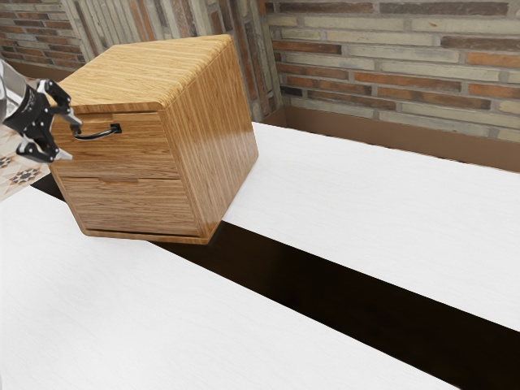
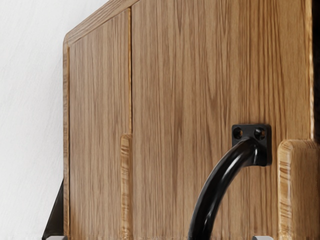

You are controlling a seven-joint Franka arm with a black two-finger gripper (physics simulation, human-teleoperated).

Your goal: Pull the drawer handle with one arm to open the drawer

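Gripper fingers spread wide, straddling the handle ungripped. The handle runs horizontally across the shut upper drawer. Open table lies before it.

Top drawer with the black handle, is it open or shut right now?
Shut: the top drawer front lies flush with the bottom drawer front and the cabinet edge, with no gap.

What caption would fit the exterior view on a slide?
Open black gripper at the handle of a wooden cabinet's shut top drawer.
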